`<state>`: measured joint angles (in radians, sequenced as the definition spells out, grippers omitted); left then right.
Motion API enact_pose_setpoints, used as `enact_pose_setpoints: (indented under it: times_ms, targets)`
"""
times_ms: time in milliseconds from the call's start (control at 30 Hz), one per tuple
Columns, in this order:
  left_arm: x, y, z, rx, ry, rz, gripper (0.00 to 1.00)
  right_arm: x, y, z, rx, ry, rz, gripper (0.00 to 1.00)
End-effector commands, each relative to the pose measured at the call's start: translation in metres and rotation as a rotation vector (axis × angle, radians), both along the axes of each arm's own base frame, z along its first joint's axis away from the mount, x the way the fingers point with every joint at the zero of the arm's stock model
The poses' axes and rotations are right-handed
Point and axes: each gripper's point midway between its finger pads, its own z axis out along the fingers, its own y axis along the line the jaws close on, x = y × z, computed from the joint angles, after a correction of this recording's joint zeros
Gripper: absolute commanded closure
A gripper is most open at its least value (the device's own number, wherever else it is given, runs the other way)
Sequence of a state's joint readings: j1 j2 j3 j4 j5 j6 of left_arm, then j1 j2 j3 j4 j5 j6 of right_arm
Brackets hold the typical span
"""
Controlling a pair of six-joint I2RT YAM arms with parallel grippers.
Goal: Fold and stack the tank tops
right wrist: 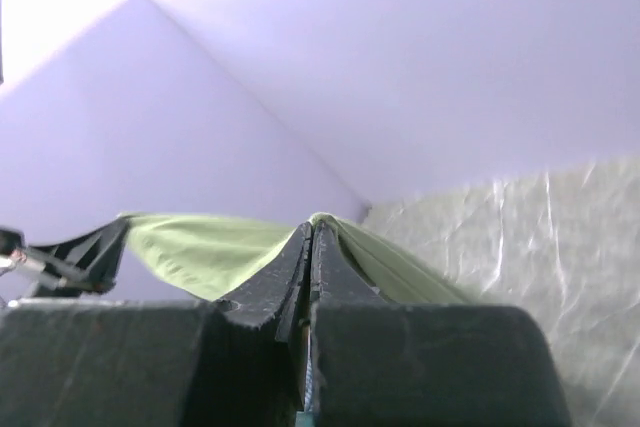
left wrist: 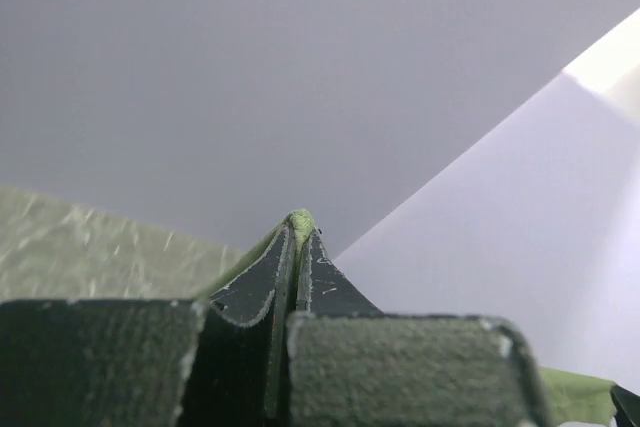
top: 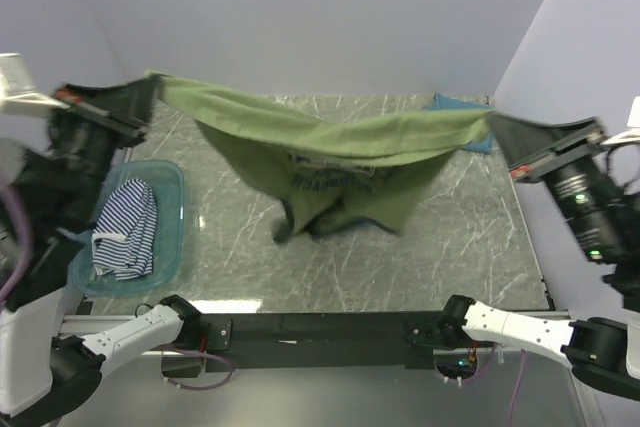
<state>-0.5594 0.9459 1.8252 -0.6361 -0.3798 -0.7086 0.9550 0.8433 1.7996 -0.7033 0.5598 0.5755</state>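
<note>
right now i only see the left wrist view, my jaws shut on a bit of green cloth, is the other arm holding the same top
Observer: yes, the right gripper is shut on the other end of the olive-green tank top; it hangs stretched between that and your left gripper.
Operator: is it clear of the table
Observer: yes, its middle sags but the lowest folds hang clear of the table.
Operator: where are the other two
Observer: the striped tank top lies in the teal tub on the left; the blue tank top lies at the far right of the table.
</note>
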Motion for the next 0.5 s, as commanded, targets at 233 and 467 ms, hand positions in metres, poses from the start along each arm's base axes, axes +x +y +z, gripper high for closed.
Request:
enact_pose_setpoints:
  times_ms: [233, 467]
  targets:
    - [0.016, -0.003, 0.04, -0.01, -0.119, 0.038, 0.99, 0.041, 0.019, 0.046, -0.228, -0.105, -0.143, 1.0]
    - [0.112, -0.054, -0.003, 0.11, -0.034, 0.009, 0.99, 0.147, 0.085, 0.001, -0.365, -0.044, -0.034, 1.0]
